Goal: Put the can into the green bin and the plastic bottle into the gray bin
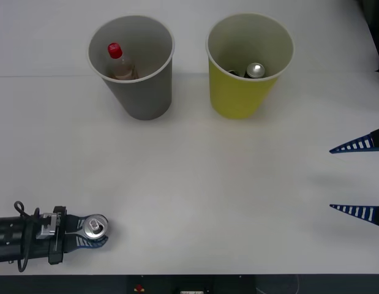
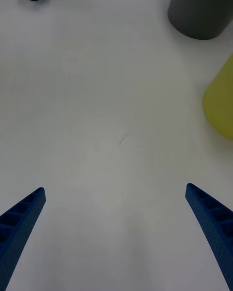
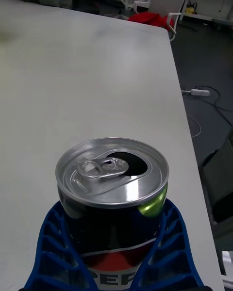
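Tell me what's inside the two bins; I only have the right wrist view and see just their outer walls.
Observer: The gray bin holds the plastic bottle, standing with its red cap up.
Operator: And the green one?
Observer: The green bin has a silver-topped spare can inside.
Operator: What's the left arm holding?
Observer: The left end effector is shut on the can, upright, its mouth already open.
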